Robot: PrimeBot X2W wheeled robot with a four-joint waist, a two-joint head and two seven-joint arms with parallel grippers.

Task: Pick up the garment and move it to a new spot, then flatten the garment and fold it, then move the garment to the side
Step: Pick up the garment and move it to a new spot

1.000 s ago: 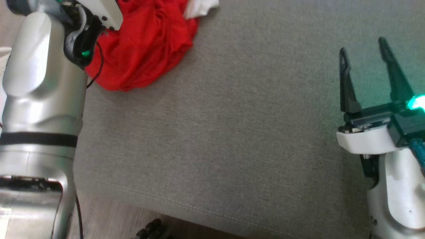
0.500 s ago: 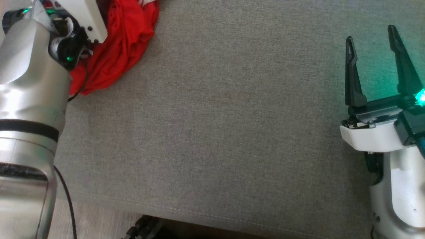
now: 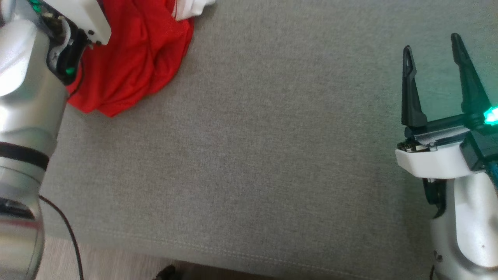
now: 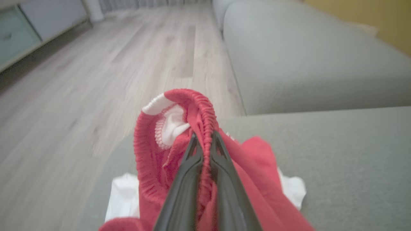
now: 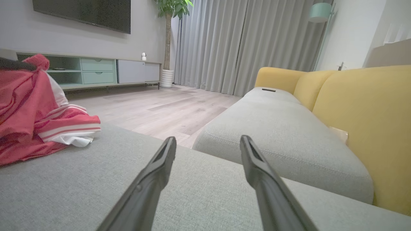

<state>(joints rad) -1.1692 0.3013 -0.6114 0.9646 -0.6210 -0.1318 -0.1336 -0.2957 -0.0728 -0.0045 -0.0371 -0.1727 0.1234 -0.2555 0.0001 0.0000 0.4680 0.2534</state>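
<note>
Leftward, garment [image 3: 128,62] at cushion [image 3: 249,155] edge.

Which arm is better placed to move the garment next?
Left: the left gripper is shut on the garment at its elastic edge; the right gripper stands open across the cushion.

Silver left arm [image 3: 23,101] is wearing a black band [image 3: 23,154], cable [image 3: 70,233] hanging. Right gripper [image 3: 432,43] is showing dark tapered fingers [image 3: 410,97], white mount [image 3: 432,161], green light [image 3: 491,116].
</note>
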